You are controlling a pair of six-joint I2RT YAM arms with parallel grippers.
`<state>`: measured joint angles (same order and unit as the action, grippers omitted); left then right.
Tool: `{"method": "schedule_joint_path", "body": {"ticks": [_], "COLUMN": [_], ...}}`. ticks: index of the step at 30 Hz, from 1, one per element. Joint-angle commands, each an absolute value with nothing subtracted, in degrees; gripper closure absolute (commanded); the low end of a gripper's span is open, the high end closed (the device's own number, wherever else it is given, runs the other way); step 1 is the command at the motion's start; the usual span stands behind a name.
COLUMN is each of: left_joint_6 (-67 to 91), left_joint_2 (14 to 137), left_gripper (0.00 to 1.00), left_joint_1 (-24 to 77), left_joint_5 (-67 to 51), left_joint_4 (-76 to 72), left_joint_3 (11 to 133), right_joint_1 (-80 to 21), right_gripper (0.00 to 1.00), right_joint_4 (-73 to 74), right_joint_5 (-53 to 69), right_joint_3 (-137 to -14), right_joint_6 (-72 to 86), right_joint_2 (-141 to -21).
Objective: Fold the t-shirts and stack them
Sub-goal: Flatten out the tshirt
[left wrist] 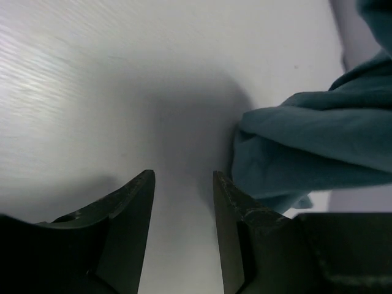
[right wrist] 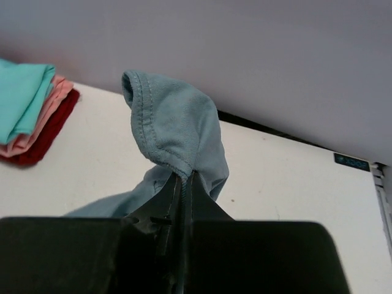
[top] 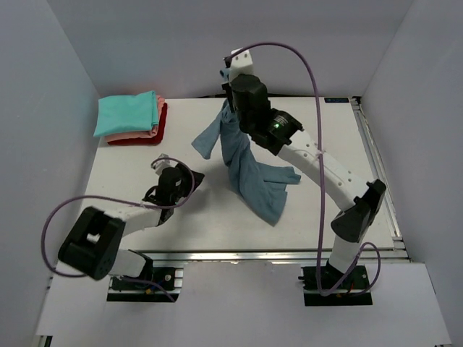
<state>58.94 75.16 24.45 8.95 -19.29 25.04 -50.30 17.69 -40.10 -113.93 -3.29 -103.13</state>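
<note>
The slate-blue t-shirt [top: 249,173] hangs from my right gripper [top: 230,101], which is raised at the back middle of the table; its lower part trails on the table. In the right wrist view my right gripper [right wrist: 185,179] is shut on the shirt's stitched hem [right wrist: 168,125]. My left gripper [top: 189,178] is low over the table at the left, open and empty. In the left wrist view its fingers [left wrist: 141,202] frame bare table, with a fold of the blue shirt [left wrist: 312,153] just to the right. The folded teal, salmon-pink and red t-shirts [top: 130,118] are stacked at the back left.
The white table [top: 181,217] has a metal rail along its near edge [top: 275,253] and its right side [top: 376,159]. Grey walls close in the back and both sides. The stack also shows in the right wrist view [right wrist: 30,116].
</note>
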Motion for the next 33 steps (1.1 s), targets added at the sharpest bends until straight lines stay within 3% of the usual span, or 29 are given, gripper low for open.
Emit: {"method": "schedule_joint_path", "body": {"ticks": [1,4,7,13,19,24,33], "left_joint_6": [69.49,71.11,67.95,70.04,70.40,70.48,74.26], "left_joint_2": [80.41,86.12,92.27,95.19,93.96,95.71,105.29], "left_gripper": [0.46,0.40,0.38,0.35,0.25,0.24,0.23], "left_joint_1": [27.67,33.03,41.18,52.19,58.35,63.01,66.45], "left_joint_5": [4.39,5.88,8.77,17.31,21.80,24.52,20.58], "left_joint_4": [-41.51,-44.74,-39.49,-28.33,-18.13,-10.55,-15.10], "left_joint_3": [24.62,27.14,34.94,38.85,39.81,44.29,48.60], "right_joint_1": [-49.84,-48.87,-48.08,-46.06,-43.95,-42.54,-42.10], "right_gripper": [1.00,1.00,1.00,1.00,1.00,1.00,1.00], "right_joint_4": [19.69,19.07,19.42,20.66,21.62,21.45,20.92], "right_joint_5": [-47.19,-48.25,-48.42,-46.85,-44.91,-43.16,-42.19], "right_joint_3": [-116.36,-118.12,-120.84,-124.63,-125.16,-123.23,-121.90], "right_joint_6": [-1.93,-2.55,-3.34,-3.34,-2.90,-1.15,-0.97], "right_joint_2": [-101.87,-102.21,-103.61,-105.90,-106.70,-105.56,-105.64]}}
